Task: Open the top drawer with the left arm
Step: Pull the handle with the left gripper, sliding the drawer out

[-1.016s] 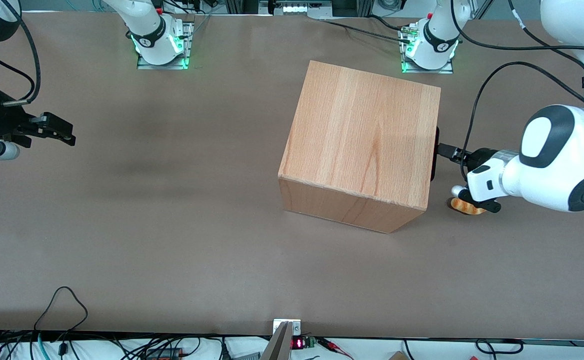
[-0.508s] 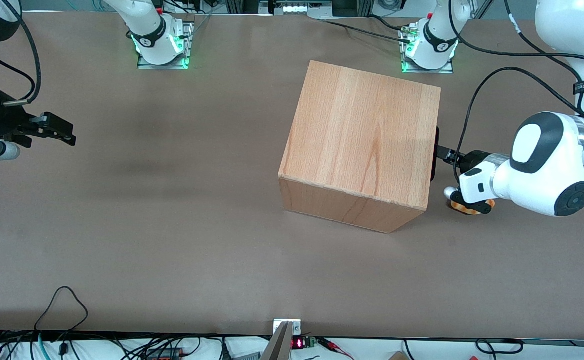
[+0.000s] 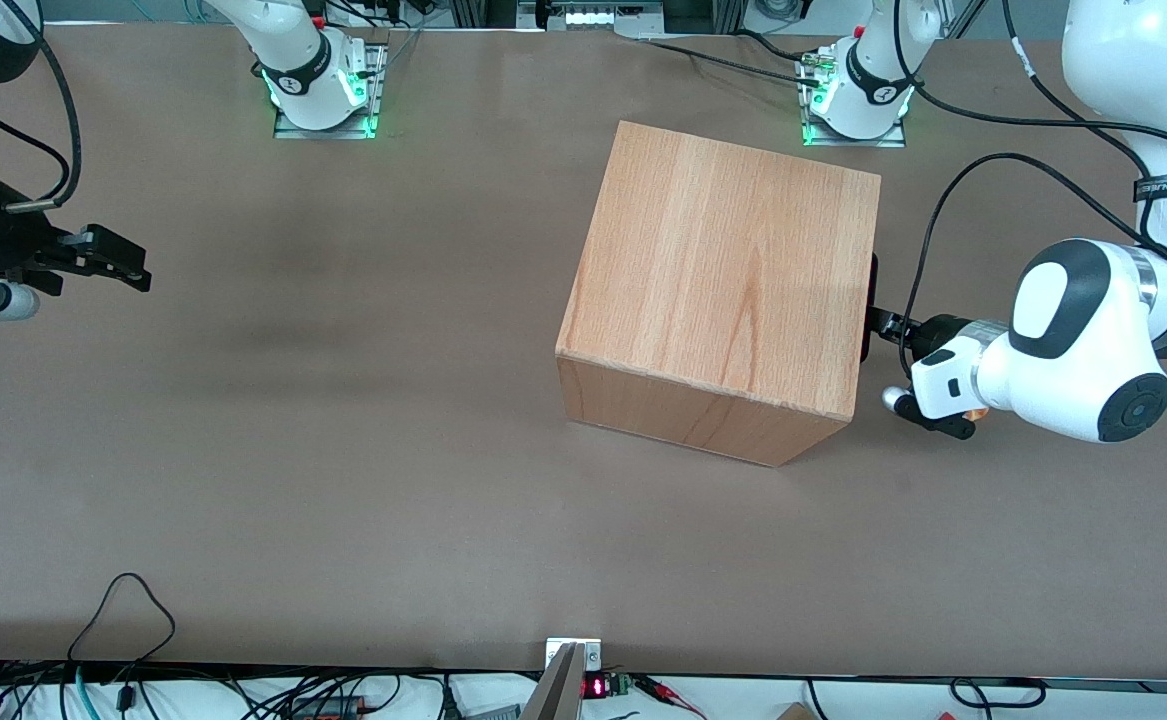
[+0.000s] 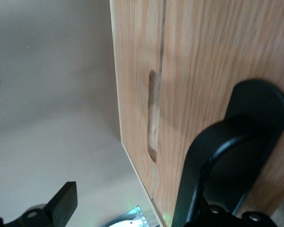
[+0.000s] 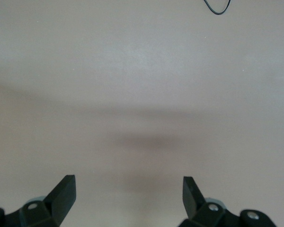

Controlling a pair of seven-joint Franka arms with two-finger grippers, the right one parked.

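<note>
The claw (image 3: 881, 322) of the left arm (image 3: 1083, 340) sits spread open right at the top drawer (image 4: 217, 61), one finger (image 4: 227, 156) against its front, black handle not clearly separable.

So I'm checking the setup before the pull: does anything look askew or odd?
The wooden box sits turned at an angle on the table. The gripper is at the handle of the closed top drawer. Nothing looks damaged.

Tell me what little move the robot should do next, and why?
Probably nudge the tool sideways until the black handle sits between its open fingers. The handle seems lined up with one finger, not the gap, and the top drawer looks shut.
</note>
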